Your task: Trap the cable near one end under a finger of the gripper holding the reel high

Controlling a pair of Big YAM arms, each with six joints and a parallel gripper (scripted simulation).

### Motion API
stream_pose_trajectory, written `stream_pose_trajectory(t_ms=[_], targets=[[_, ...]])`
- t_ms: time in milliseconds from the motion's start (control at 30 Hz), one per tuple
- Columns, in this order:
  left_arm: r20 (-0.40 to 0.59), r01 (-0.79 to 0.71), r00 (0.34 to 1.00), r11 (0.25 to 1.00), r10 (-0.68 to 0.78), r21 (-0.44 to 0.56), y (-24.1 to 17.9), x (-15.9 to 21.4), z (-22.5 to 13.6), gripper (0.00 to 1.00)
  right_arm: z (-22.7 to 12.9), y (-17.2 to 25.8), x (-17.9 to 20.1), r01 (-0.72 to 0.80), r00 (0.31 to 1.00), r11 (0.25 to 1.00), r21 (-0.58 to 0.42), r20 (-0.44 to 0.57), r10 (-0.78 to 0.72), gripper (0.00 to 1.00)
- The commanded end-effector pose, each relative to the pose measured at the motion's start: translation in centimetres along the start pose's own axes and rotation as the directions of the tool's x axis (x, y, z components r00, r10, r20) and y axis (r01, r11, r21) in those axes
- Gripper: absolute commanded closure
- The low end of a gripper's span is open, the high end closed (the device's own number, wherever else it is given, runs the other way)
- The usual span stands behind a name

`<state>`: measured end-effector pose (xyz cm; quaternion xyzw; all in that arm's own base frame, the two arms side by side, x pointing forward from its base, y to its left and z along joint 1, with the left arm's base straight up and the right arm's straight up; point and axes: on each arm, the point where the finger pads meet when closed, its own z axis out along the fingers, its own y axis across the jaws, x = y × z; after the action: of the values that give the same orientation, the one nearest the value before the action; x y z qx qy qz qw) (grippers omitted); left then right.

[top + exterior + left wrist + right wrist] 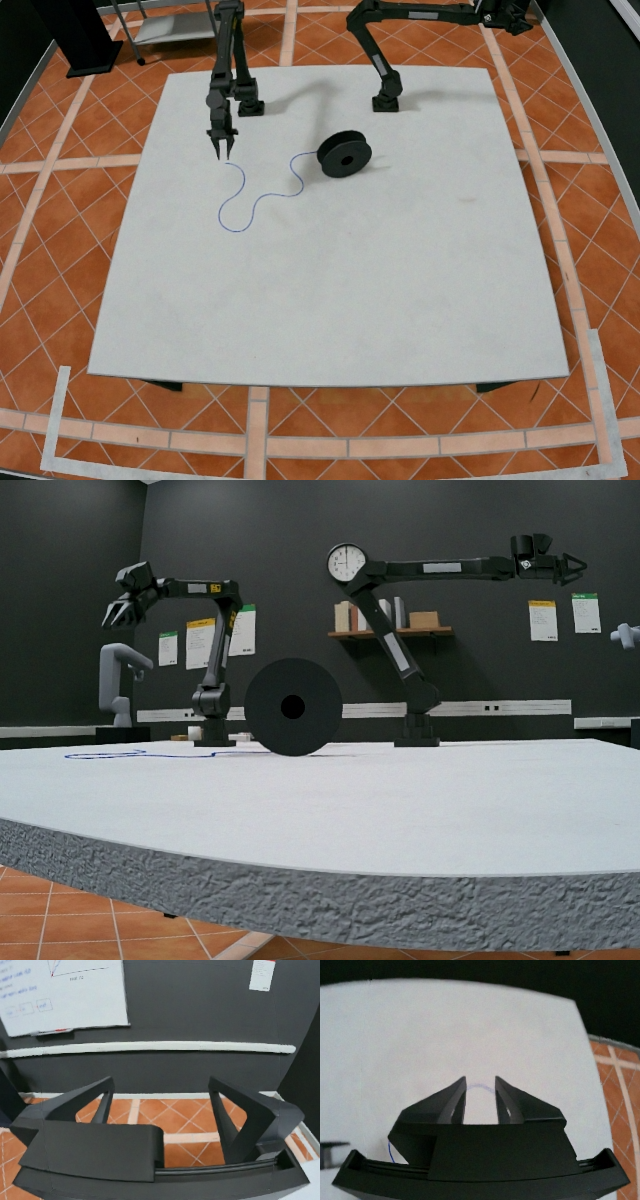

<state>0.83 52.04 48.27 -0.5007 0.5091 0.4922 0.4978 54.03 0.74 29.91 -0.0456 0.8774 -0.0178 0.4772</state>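
The spool (338, 162) (293, 733) stands on its rims on the table (336, 289) (361, 800), likely prone to roll — best pinched at a flange, trapping the limp blue cable (236, 231) (175, 756) — right gripper (223, 159) (110, 626) (480, 1080) partly open, left (528, 28) (584, 570) (161, 1080) wide, both empty.

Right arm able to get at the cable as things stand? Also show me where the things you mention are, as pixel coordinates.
Likely yes. The right gripper (222, 158) (113, 625) (480, 1081) hangs above the cable (236, 231) (180, 756) (479, 1085), fingers parted, nothing visible in between. It still needs lowering.

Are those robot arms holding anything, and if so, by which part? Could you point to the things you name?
Nothing is held: the left gripper (528, 27) (584, 565) (161, 1081) is wide open, the right gripper (223, 159) (107, 627) (480, 1081) partly open, both empty.
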Motion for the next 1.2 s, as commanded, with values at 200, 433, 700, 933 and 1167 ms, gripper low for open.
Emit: stream_pose_trajectory(t_ms=[200,433,700,933,1167], targets=[[0.042,0.01,0.999,1.0,-0.01,-0.011,0.7,-1.9,-0.4,0.0,3.3,1.4,6.2,0.085,0.951,0.994,-0.065,-0.293,-0.1,0.7],[0.042,0.01,0.999,1.0,-0.01,-0.011,0.7,-1.9,-0.4,0.0,4.1,1.8,11.3,0.103,0.876,0.989,-0.111,-0.46,-0.142,0.7],[0.042,0.01,0.999,1.0,-0.01,-0.011,0.7,-1.9,-0.4,0.0,4.0,2.3,17.8,0.106,0.727,0.977,-0.185,-0.656,-0.203,0.7],[0.042,0.01,0.999,1.0,-0.01,-0.011,0.7,-1.9,-0.4,0.0,3.0,2.5,19.7,0.103,0.661,0.971,-0.217,-0.715,-0.23,0.7],[0.042,0.01,0.999,1.0,-0.01,-0.011,0.7,-1.9,-0.4,0.0,2.8,2.7,22.7,0.088,0.569,0.964,-0.251,-0.782,-0.255,0.7]])
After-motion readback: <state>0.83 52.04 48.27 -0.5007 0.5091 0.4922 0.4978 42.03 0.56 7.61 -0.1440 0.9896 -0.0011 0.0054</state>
